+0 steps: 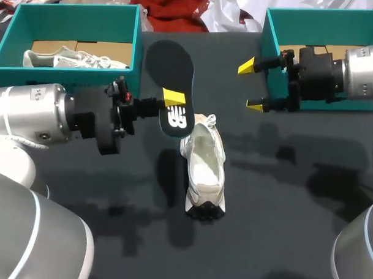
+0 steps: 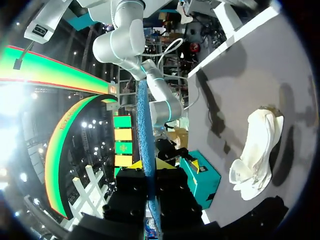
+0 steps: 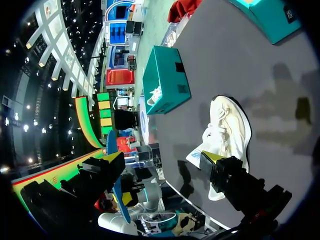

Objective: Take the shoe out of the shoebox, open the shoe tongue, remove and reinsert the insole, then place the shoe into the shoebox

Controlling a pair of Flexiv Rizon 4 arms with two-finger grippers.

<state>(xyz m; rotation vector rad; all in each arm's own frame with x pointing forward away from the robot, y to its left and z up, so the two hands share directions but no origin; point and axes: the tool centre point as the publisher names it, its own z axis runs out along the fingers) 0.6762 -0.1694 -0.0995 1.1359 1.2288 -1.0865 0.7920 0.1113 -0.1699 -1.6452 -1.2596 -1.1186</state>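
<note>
Insole out, shoe on table.
You've got a dark matte table (image 1: 282, 198), teal card left shoebox (image 1: 74, 16) and right shoebox (image 1: 319, 22) at the back. Pale mesh shoe (image 1: 204, 164) lies mid-table, opening up. L gripper (image 1: 174, 99), arm level, is clamped on the flat dark oval insole (image 1: 170, 71) just above the shoe. R gripper (image 1: 252, 87) hovers by the right shoebox, fingers apart.

Table (image 1: 282, 198) top looks like a matt dark grey sheet, zero glare. The shoe (image 1: 204, 161) is off-white woven cloth, soft and a bit wrinkly, with black knobbly rubbery tread at one end. The insole (image 1: 170, 78) looks like matt dark foam on top, and in the left wrist view its other face is blue with a fine rough grain. The left shoebox (image 1: 68, 16) and right shoebox (image 1: 313, 24) are matt teal card, plain brown card inside. The left arm (image 1: 34, 113) and right arm (image 1: 363, 72) have satin silver metal-looking shells. The left gripper (image 1: 173, 102) and right gripper (image 1: 251, 86) are matt black with smooth yellow tips.
</note>
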